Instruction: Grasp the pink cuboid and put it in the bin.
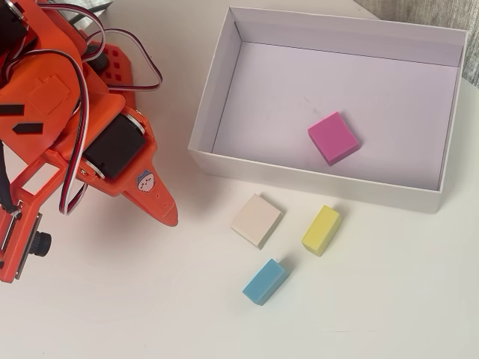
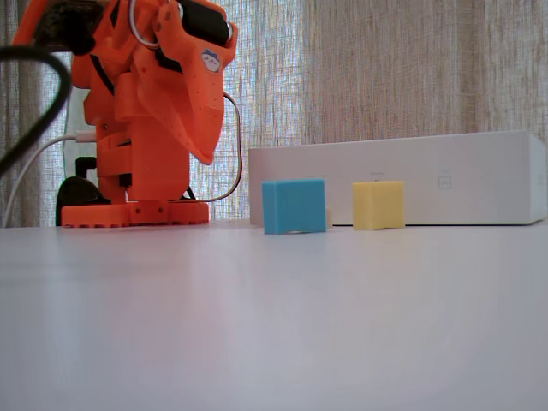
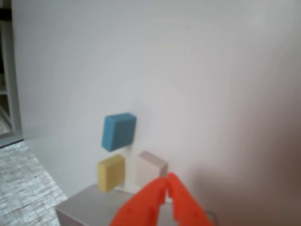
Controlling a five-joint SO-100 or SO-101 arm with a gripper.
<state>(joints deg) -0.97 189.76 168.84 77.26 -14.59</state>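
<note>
Overhead view: I see pink cuboid (image 1: 333, 137) lying inside bin (image 1: 217, 97) | claw (image 3: 167, 181) pressed together, empty, raised beside bin.

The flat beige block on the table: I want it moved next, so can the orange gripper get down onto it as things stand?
Probably yes. The flat beige block lies apart from the yellow block and blue block, just outside the white cardboard bin's wall. The shut orange gripper is beside it with bare table between.
</note>
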